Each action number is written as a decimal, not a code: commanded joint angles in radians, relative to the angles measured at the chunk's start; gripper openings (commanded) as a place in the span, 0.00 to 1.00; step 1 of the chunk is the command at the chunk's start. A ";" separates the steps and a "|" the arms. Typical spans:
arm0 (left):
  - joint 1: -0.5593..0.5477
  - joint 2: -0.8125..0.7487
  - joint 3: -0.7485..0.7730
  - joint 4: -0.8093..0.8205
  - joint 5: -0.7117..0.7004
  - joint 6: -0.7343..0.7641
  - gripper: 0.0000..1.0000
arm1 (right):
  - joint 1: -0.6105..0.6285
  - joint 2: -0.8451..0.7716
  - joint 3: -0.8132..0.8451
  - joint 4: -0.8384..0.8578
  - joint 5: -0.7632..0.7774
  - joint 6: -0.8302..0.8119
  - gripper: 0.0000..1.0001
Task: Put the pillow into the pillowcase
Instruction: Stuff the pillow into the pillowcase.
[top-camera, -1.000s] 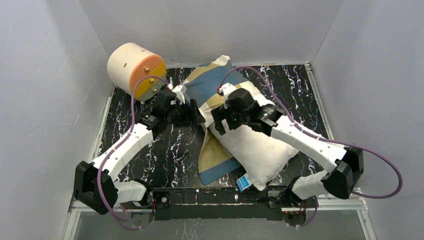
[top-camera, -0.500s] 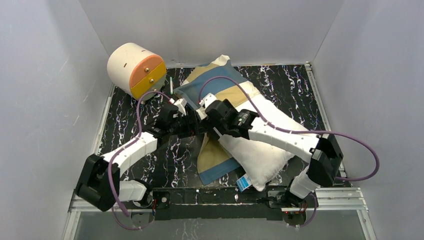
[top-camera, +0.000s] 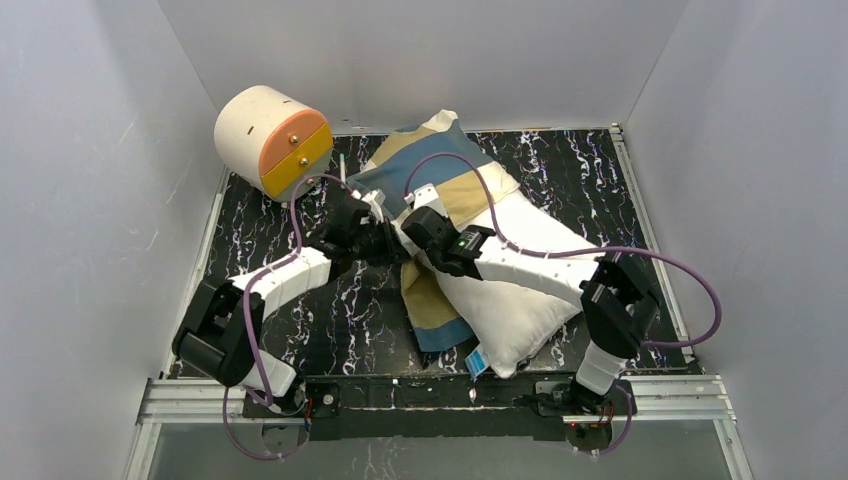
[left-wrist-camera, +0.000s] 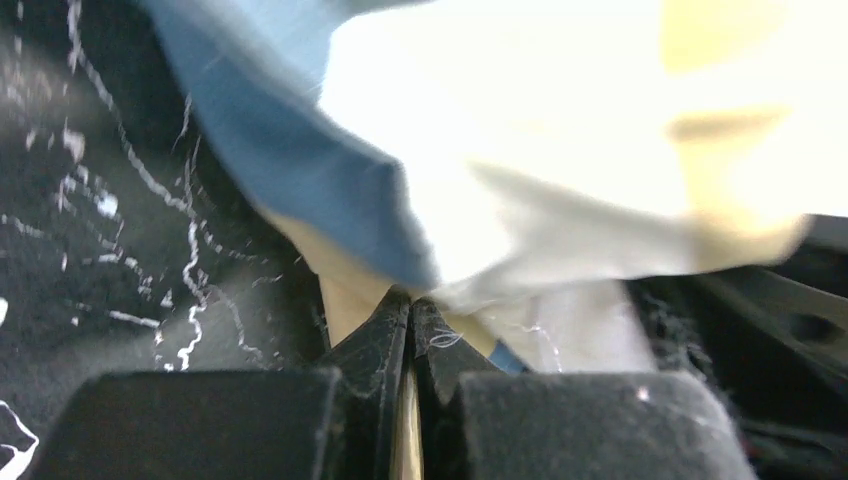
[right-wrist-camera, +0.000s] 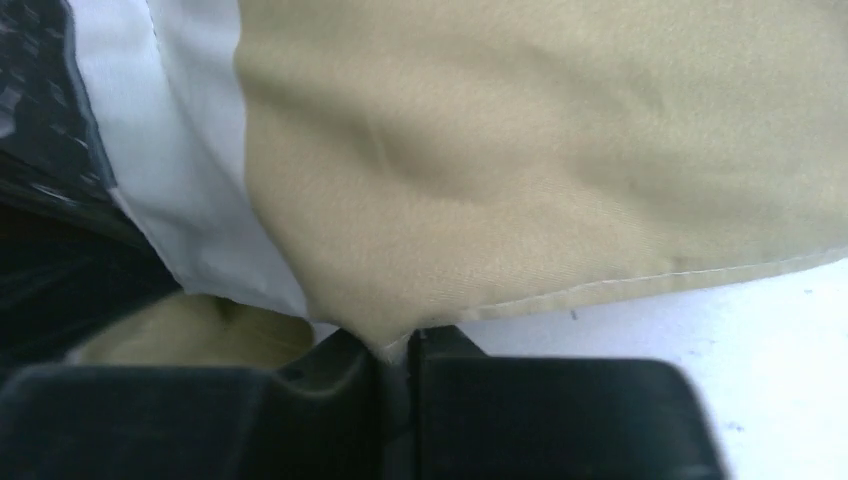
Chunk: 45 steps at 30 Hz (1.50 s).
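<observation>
The white pillow (top-camera: 525, 295) lies slantwise at centre right, its far end inside the blue, tan and cream pillowcase (top-camera: 432, 165). A loose flap of the case lies on the table along the pillow's left side. Both grippers meet at the case's open edge, left of the pillow. My left gripper (top-camera: 393, 247) (left-wrist-camera: 412, 300) is shut, with a strip of the pillowcase (left-wrist-camera: 330, 190) pinched between its fingers. My right gripper (top-camera: 412, 232) (right-wrist-camera: 400, 345) is shut on the tan hem of the pillowcase (right-wrist-camera: 520, 170). The pillow (right-wrist-camera: 760, 340) shows just under that hem.
A cream-and-orange cylinder (top-camera: 270, 138) stands at the back left corner. A thin pen-like stick (top-camera: 341, 168) lies beside it. A small blue-and-white item (top-camera: 478, 362) sits at the table's front edge under the pillow's near corner. White walls close in three sides.
Both grippers came together at the pillowcase's open edge and closed on the fabric. The right elbow swung inward. The case's loose flap shifted slightly right.
</observation>
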 joint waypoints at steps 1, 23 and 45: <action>-0.002 -0.053 0.135 -0.058 -0.006 0.047 0.00 | -0.092 0.031 -0.022 0.296 -0.324 0.134 0.01; -0.003 -0.218 0.359 -0.178 0.248 -0.054 0.00 | -0.220 0.016 0.161 0.680 0.022 0.758 0.01; -0.025 0.149 0.733 0.160 0.514 -0.237 0.00 | -0.238 -0.364 -0.032 0.751 0.153 1.024 0.01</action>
